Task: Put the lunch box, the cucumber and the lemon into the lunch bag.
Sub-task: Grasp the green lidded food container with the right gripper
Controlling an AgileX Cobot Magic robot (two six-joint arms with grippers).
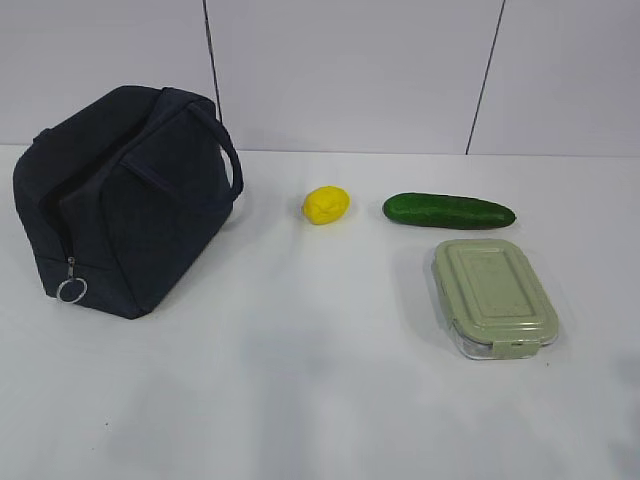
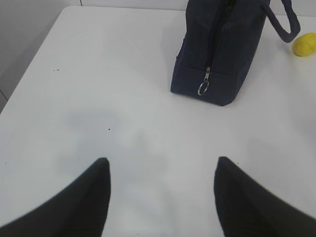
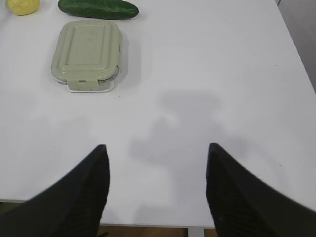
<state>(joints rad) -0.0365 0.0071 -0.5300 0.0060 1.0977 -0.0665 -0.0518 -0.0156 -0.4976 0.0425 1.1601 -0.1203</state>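
Exterior view: one boxy dark navy fabric lunch bag [image 1: 125, 200] toward the white table's [image 1: 300, 400] left edge | one yellow oval lemon [image 1: 326, 204], one glossy dark green cucumber [image 1: 449, 211], one clear green-lidded lunch box [image 1: 494, 296] rightward | wrist views alone show left gripper [image 2: 160, 170] and right gripper [image 3: 154, 155], both spread, empty.

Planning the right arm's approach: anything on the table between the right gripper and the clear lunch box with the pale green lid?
Nothing. The right wrist view shows bare white table between the open right gripper and the green-lidded clear lunch box.
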